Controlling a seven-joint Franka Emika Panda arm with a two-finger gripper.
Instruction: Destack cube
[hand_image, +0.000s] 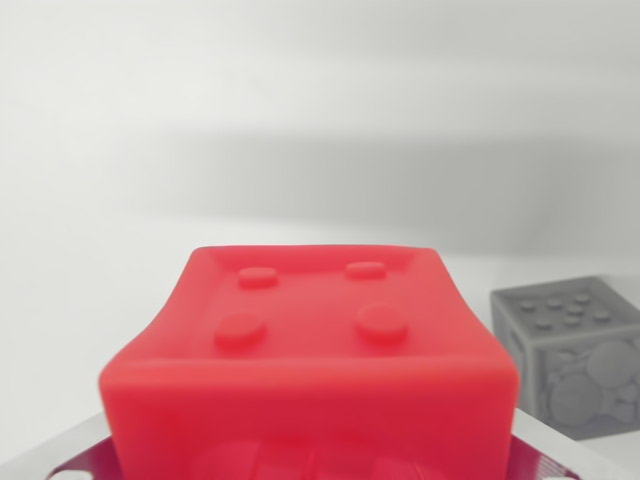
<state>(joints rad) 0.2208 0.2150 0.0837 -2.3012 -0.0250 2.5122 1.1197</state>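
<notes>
Though jaws are unseen and their state unclear, red cube (310, 370) looks soft, squashy; grip its sides, clear of grey cube (575, 355).

Red cube (310, 370) (four studs up) fills foreground; grey cube (575, 355) sits right.

Red cube (310, 370); grey dotted cube (572, 350)

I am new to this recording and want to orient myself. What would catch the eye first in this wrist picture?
The bright red soft-looking cube with four raised round dots on its top fills the lower middle, very close to the camera. Behind it, at the wrist view's right, a smaller grey plastic cube with dots and circles stands apart on the pale white surface. The claw itself cannot be made out clearly.
</notes>
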